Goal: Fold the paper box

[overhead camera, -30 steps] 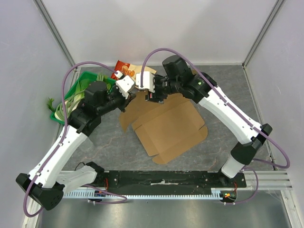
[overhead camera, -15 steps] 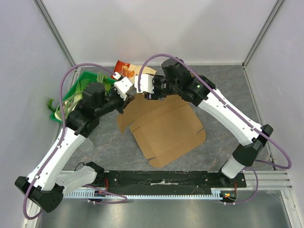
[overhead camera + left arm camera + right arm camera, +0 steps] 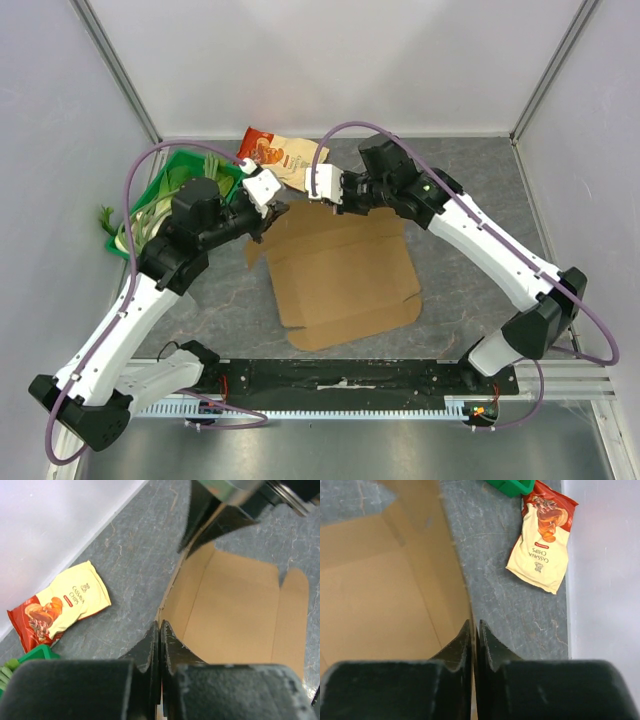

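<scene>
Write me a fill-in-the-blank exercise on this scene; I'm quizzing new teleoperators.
1. Of the left gripper and the right gripper, the number pinching an edge of the paper box is ____.
2. The print on the snack bag reads CASSAVA ____.
3. The bin beside the left arm is coloured ____.
Missing words: two; CHIPS; green.

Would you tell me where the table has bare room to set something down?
Free: the far right corner of the table, behind the right arm; the near-left strip between the paper box and the left arm. Crowded: far left, with the green basket and snack bag.
</scene>
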Robot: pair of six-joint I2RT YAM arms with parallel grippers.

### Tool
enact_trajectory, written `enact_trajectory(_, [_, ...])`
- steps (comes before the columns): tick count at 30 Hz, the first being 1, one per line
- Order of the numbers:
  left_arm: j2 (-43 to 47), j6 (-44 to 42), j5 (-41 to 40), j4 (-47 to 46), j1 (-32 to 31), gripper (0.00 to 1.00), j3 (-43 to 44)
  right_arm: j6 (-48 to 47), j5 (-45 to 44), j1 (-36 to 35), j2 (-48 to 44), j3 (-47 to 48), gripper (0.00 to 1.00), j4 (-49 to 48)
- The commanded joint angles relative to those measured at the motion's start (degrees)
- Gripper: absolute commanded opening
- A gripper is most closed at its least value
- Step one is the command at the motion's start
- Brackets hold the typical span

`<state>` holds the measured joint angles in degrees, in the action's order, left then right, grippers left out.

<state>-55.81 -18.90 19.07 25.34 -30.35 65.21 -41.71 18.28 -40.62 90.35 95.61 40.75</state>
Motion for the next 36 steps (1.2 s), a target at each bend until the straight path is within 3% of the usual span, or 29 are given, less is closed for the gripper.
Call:
enact_trajectory(1, [-0.35,5.16,0.36,-4.77,-0.15,0.08,2.81,2.07,0.09,0.80,-5.53,-2.79,0.01,-6.02])
enact_trajectory(6, [3.06,25.28,-7.03,-9.95,0.20,0.50,1.78,3.74,1.75,3.61,-9.66,-6.75,0.00,-7.97])
enact_trajectory(11, [5.19,35.66,-6.94,-15.33,0.90,0.68,1.32,5.32,5.36,6.17,-12.21,-7.63,0.00,-7.62])
enact_trajectory(16, [-1.21,38.93,-5.80,-13.83,1.61,0.71,7.99,6.64,5.80,7.13,-12.83,-8.07,0.00,-7.44])
enact_trajectory(18, [-2.80,39.28,-5.27,-14.35,1.61,0.70,9.76,7.43,6.24,7.31,-13.00,-7.99,0.00,-7.44])
enact_trajectory(21, [-6.05,39.72,-3.43,-14.45,1.61,0.47,11.60,8.57,6.33,7.49,-12.91,-7.37,0.00,-7.44])
enact_trajectory(22, [-6.85,40.25,-2.47,-14.01,1.61,0.35,11.95,9.28,6.24,7.66,-13.00,-7.20,0.00,-7.62])
enact_trajectory(25, [-9.92,42.17,0.08,-12.08,1.61,0.14,12.57,11.47,6.41,7.92,-13.00,-7.11,0.00,-8.58])
enact_trajectory(28, [-10.72,45.77,2.28,-14.17,0.74,0.06,9.86,14.10,7.37,8.10,-12.48,-6.32,0.00,-8.94])
enact_trajectory(36, [-11.86,49.39,-1.41,-19.10,-5.07,0.04,3.78,20.88,8.43,8.19,-10.54,-4.21,0.00,-9.20])
